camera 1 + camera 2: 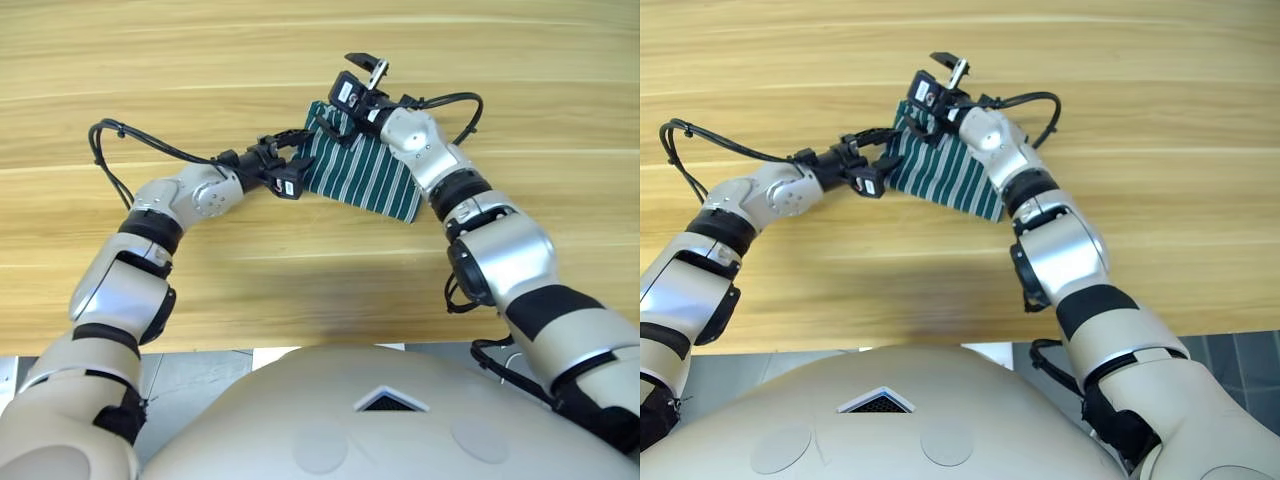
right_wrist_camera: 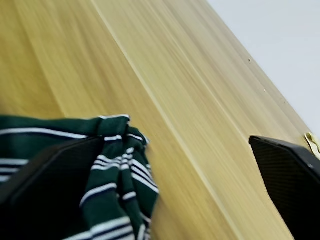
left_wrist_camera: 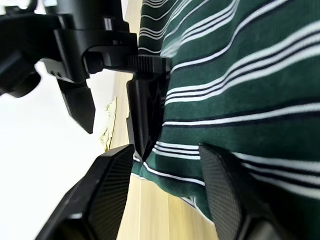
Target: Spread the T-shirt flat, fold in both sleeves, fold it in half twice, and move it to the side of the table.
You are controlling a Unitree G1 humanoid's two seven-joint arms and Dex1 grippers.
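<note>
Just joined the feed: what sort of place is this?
Likely an indoor workroom or test bench: a long wooden table, a folded striped T-shirt on it, grey floor tiles below.

Head stereo pair down over table (image 1: 150, 60); wrist cams v. close on T-shirt (image 3: 240, 75).

light wood-grain table (image 1: 300, 40), grey tiled floor (image 1: 195, 375) below its near edge, pale backdrop (image 2: 280, 40) beyond

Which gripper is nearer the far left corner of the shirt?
Right. The right gripper sits open at that corner of the shirt, one finger over the cloth. The left gripper is open around the shirt's left edge, a bit closer to the robot.
</note>
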